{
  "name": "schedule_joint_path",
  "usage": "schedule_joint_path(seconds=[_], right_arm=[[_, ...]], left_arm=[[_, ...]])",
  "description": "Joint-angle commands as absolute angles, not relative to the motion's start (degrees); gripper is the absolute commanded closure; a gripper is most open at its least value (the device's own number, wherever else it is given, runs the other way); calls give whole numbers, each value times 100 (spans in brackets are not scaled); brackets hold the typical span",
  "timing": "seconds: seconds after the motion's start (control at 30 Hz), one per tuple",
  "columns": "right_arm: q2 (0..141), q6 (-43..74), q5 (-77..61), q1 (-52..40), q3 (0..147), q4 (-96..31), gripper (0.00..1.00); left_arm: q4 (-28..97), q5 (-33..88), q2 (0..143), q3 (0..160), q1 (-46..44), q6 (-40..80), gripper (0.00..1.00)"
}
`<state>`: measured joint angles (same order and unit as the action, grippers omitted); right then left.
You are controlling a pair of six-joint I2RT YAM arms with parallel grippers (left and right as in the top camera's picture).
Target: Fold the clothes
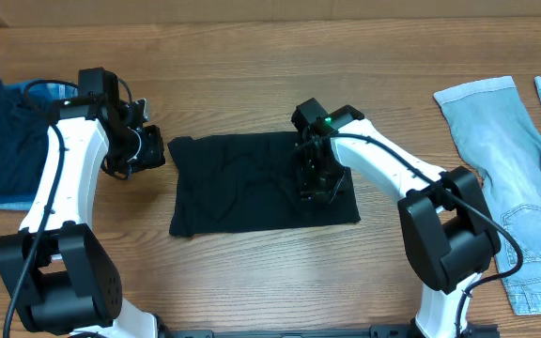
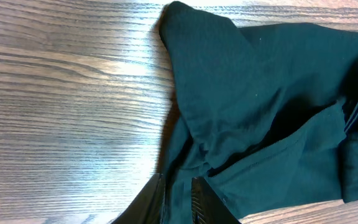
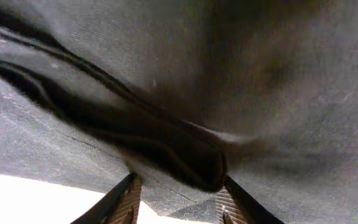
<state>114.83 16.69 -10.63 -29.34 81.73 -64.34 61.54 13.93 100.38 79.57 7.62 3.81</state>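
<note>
The clothes (image 1: pixel 242 183), a plain black garment, lie spread as a rough rectangle in the middle of the table. My left gripper (image 1: pixel 148 150) is at the garment's left edge. In the left wrist view its fingers (image 2: pixel 180 202) stand close together with the dark fabric (image 2: pixel 260 93) below them. My right gripper (image 1: pixel 311 183) points down onto the right part of the garment. In the right wrist view a thick dark fold (image 3: pixel 185 155) bulges between the fingers (image 3: pixel 178 202) and touches both, and that gripper is closing on it. No label shows.
A dark navy garment (image 1: pixel 3 141) lies at the left edge of the table, behind my left arm. A light blue denim piece (image 1: pixel 505 160) lies at the right edge. Bare wooden table (image 1: pixel 252 56) runs along the far side.
</note>
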Motion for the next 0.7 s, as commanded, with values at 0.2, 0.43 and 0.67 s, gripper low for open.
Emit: schedule_joint_path(seconds=[0.2, 0.43, 0.67], right_arm=[[11456, 947, -1863, -3168, 8128, -6368, 96], [11456, -753, -2899, -4066, 8128, -6545, 68], [11443, 228, -1363, -3778, 8377, -6215, 69]], left_arm=[[6147, 1468, 9889, 8095, 790, 209, 81], [6143, 1468, 9889, 8095, 790, 209, 81], [6143, 1468, 9887, 8095, 790, 209, 81]])
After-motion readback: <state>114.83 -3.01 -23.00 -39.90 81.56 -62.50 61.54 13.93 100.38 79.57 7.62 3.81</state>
